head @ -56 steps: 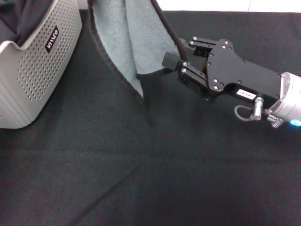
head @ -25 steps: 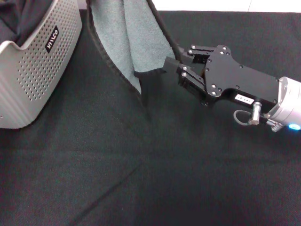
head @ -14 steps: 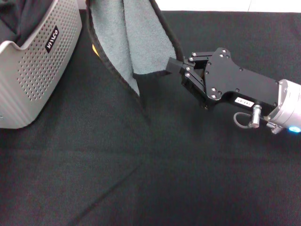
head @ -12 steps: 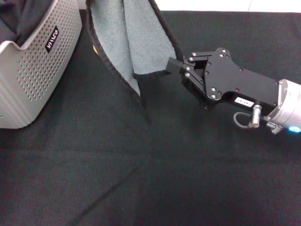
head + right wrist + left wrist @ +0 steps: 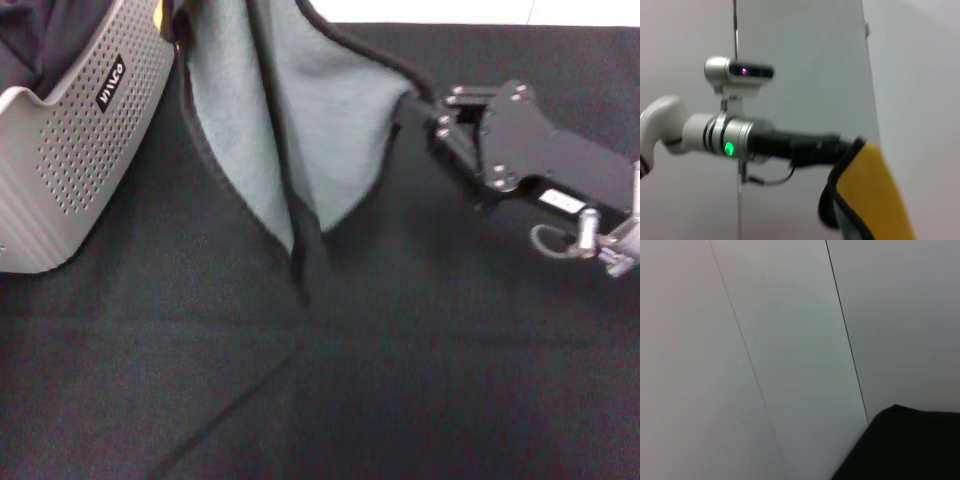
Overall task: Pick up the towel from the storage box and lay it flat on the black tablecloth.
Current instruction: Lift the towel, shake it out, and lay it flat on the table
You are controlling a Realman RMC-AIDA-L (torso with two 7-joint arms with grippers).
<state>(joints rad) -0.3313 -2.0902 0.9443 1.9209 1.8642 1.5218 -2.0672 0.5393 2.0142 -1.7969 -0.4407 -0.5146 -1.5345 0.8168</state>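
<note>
From the head camera we look forward and steeply down on the desk under its large plain black matte tablecloth (image 5: 400, 380), near enough that the light grey perforated storage box (image 5: 70, 150) is cut off at the left edge. Our left wrist camera faces away from the desk — pale wall panels, one dark corner. The right wrist camera looks sideways at the white-and-black left arm (image 5: 730, 135). It shares with the head view only the hanging grey-green terry towel (image 5: 320, 110) — its yellow-orange reverse side looms close.

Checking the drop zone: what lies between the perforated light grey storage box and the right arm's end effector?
In the head view, the hanging grey-green terry towel hangs between the storage box and the right end effector, above the black tablecloth.
</note>
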